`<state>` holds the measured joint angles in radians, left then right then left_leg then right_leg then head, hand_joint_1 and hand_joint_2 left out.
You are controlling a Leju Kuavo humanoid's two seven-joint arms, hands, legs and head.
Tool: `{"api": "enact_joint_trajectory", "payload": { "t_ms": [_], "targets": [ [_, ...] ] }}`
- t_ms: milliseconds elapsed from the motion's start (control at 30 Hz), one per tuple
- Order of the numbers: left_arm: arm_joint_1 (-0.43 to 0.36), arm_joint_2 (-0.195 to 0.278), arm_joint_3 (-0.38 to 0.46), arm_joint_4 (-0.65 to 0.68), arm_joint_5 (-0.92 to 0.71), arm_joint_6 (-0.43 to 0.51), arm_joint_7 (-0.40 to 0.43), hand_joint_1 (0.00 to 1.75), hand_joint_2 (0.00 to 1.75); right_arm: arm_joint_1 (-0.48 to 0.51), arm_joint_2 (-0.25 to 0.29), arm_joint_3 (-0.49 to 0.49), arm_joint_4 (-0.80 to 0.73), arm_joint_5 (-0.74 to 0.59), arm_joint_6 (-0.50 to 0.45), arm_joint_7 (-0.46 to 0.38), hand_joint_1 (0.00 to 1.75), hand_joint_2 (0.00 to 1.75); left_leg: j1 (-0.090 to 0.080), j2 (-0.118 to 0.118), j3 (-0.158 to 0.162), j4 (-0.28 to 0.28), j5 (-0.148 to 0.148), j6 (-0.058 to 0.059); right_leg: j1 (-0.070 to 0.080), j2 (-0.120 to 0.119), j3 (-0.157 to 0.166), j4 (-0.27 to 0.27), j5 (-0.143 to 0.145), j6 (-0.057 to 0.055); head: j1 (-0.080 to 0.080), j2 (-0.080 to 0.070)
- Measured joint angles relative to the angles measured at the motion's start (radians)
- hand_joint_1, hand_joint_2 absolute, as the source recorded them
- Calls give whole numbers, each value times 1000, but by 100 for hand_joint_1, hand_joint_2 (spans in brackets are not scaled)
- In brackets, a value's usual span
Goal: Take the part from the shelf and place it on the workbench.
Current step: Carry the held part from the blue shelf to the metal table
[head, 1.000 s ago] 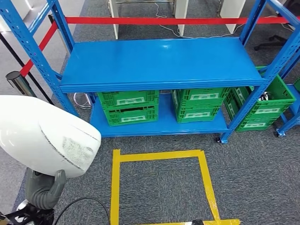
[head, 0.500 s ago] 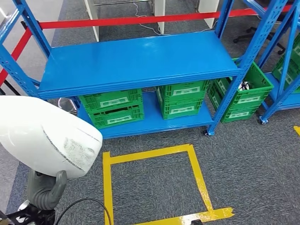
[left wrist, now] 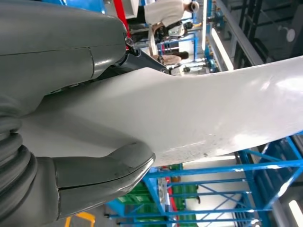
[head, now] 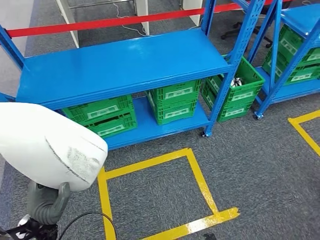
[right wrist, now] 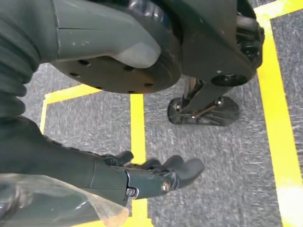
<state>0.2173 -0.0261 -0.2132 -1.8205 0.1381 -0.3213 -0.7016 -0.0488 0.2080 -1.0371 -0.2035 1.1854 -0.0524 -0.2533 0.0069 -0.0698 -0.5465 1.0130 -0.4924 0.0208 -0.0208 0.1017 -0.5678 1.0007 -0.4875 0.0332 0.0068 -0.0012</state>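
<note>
Turning right with the white part (head: pixel 49 145) gripped in the left hand (head: pixel 47 202), thumb under it, low at the left of the head view; part off the shelf (head: pixel 120 65), so carrying to a workbench seems next. Since a second ago, whole scene slid leftward: shelf, crates (head: pixel 173 102) and floor tape (head: pixel 151 162) shifted, second rack entering at right. Right hand (right wrist: pixel 150 177) hanging above the carpet, fingers loosely apart, holding nothing.

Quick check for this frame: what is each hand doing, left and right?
Left hand: holds the large white part.
Right hand: hangs above the floor, fingers loosely extended, holding nothing, so open.
</note>
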Motion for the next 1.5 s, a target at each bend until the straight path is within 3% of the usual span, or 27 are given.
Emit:
{"api": "enact_joint_trajectory", "payload": {
  "t_ms": [33, 100, 167, 233, 267, 300, 367, 433, 533, 600, 667, 733, 767, 833, 900, 967, 1033, 1100, 1167, 1233, 1267, 1300, 1333, 1400, 1433, 1467, 1500],
  "targets": [
    [-1, 0, 0, 0, 0, 0, 0, 175, 175, 1, 0, 0, 0, 0, 0, 0, 0, 175, 2, 12, 0, -4, 2, 4, 1, -7, -7, 2, -2, 6, 0, 0],
    [-2, 0, 0, 0, 0, 0, 0, 175, 175, 0, 0, 0, -1, -1, -1, 1, 0, 175, 4, 40, 0, -13, 7, 12, 6, -48, -35, 50, -35, 14, 3, 0],
    [-1, 0, 1, 0, -1, 0, 0, 175, 175, -5, -1, -1, -2, -1, -1, 1, 0, 175, 1, 69, -2, -13, 8, 16, 9, -86, -89, 168, -95, 18, 6, 0],
    [0, 0, 1, 2, -1, -1, 0, 175, 175, -8, -1, -1, -3, -2, 0, 1, 0, 175, -4, 98, -4, -13, 8, 18, 9, -94, -125, 258, -124, 19, 6, 0],
    [-1, 0, 1, 3, 0, -1, 0, 175, 175, -7, -1, -1, -3, -2, 0, 2, 0, 175, -6, 111, -5, -12, 8, 18, 9, -97, -117, 255, -113, 18, 6, 0],
    [-1, 0, 1, 3, 0, -1, 0, 175, 175, -7, -1, -1, -3, -2, 0, 4, 0, 175, -7, 123, -4, -12, 8, 18, 10, -103, -90, 213, -87, 16, 6, 0],
    [-2, 0, 1, 4, 1, -1, 0, 175, 175, -4, -1, -1, -3, -1, 0, 9, 0, 175, -12, 142, -4, -9, 7, 17, 15, -139, -12, 78, -36, 8, 6, 0],
    [-2, 0, 2, 4, 2, -1, 0, 175, 175, -3, -1, -1, -3, 0, -1, 14, 0, 175, -18, 159, -7, -6, 7, 12, 22, -166, 31, -2, -20, -4, 5, 0],
    [-3, -1, 2, 4, 2, 0, 0, 175, 175, 2, -1, -1, -3, 0, -1, 19, 0, 175, -17, 178, -7, -1, 5, -1, 23, -144, 24, -10, -14, -19, 5, 0],
    [-3, -1, 2, 4, 2, 0, 0, 175, 175, 3, 0, -1, -3, 0, -2, 21, 0, 175, -12, 141, -20, 40, -31, -14, 17, -125, 25, -14, -6, -30, 2, 0],
    [-1, 0, 2, 4, 2, 1, 0, 175, 175, 0, 0, -2, -4, 0, -2, 22, 0, 175, -6, 94, -65, 156, -101, -24, 15, -104, 23, -14, 1, -38, -2, 0],
    [0, 0, 2, 6, 1, 4, 0, 175, 175, 0, 0, -2, -4, 1, 1, 22, 0, 175, -2, 83, -107, 265, -142, -29, 15, -79, 17, -13, 5, -39, -2, 0],
    [0, 0, 2, 6, 0, 7, 0, 175, 175, 0, 0, -2, -4, 1, 3, 22, 0, 175, 0, 82, -109, 273, -133, -29, 15, -65, 16, -12, 6, -38, -1, 0],
    [0, 0, 2, 7, -3, 10, 0, 175, 175, 0, 0, -2, -4, 2, 6, 22, 0, 175, 4, 66, -63, 180, -66, -28, 14, -37, 15, -9, 8, -35, -1, 0],
    [-1, 0, 2, 7, -9, 12, 0, 175, 175, -1, 0, -2, -4, 2, 11, 24, 0, 175, 10, 16, -8, 56, -16, -23, 14, -12, 9, -2, 10, -28, -1, 0],
    [-1, 0, 2, 8, -13, 13, 0, 175, 175, -1, 0, -2, -4, 3, 17, 25, 0, 175, 10, -10, 7, 11, -12, -17, 11, 10, -7, 2, 16, -15, 0, 0],
    [-5, 1, 1, 8, -15, 14, 1, 175, 175, 0, -1, -3, -4, 3, 20, 25, 0, 175, 9, 11, 4, 4, -9, -8, 7, 22, -21, 1, 22, -1, 0, 0],
    [-9, 1, 1, 8, -17, 15, 0, 175, 175, 0, -2, -4, -4, 4, 21, 25, 0, 175, 10, 38, 5, -4, -2, 7, 9, -17, -43, 32, 1, 9, 6, 0],
    [-10, 2, 1, 8, -19, 15, 0, 175, 175, -4, -5, -5, -5, 4, 21, 25, 0, 175, 8, 68, 4, -8, 0, 16, 11, -72, -94, 138, -58, 15, 13, 0],
    [-8, 3, 1, 8, -19, 15, 0, 175, 175, -7, -7, -7, -6, 4, 22, 23, 0, 175, 5, 99, 2, -7, 0, 18, 11, -87, -144, 256, -106, 21, 15, 0],
    [-8, 4, 1, 9, -19, 15, 0, 175, 175, -6, -8, -7, -7, 4, 22, 23, 0, 175, 4, 114, 1, -6, -1, 18, 11, -91, -148, 275, -107, 23, 15, 0],
    [-9, 4, 1, 9, -19, 15, 0, 175, 175, -6, -8, -7, -7, 4, 22, 23, 0, 175, 4, 128, 1, -6, -1, 18, 11, -95, -131, 255, -90, 23, 15, 0],
    [-10, 4, 1, 9, -19, 14, 0, 175, 175, -5, -9, -8, -7, 4, 22, 23, 0, 175, 4, 140, 2, -6, -1, 17, 11, -106, -95, 197, -61, 22, 15, 0],
    [-11, 4, 1, 9, -18, 13, 0, 175, 175, -4, -9, -8, -7, 3, 25, 25, 0, 175, -1, 160, 3, -2, -5, 11, 15, -157, -16, 60, -18, 15, 16, 0],
    [-11, 5, 1, 9, -17, 12, 0, 175, 175, -4, -9, -8, -7, 3, 27, 25, 0, 175, -4, 169, 3, 0, -6, 7, 18, -176, 8, 18, -10, 9, 15, 0],
    [-11, 5, 1, 9, -17, 12, 0, 175, 175, -4, -9, -8, -7, 3, 30, 26, 0, 175, -8, 178, 3, 1, -6, 3, 21, -185, 15, 1, -10, 3, 16, 0],
    [-12, 5, 1, 9, -16, 11, 0, 175, 175, -3, -9, -8, -7, 3, 32, 26, 0, 175, -10, 188, 4, 2, -6, -1, 23, -177, 14, 0, -9, -4, 16, 0]
  ]
}}
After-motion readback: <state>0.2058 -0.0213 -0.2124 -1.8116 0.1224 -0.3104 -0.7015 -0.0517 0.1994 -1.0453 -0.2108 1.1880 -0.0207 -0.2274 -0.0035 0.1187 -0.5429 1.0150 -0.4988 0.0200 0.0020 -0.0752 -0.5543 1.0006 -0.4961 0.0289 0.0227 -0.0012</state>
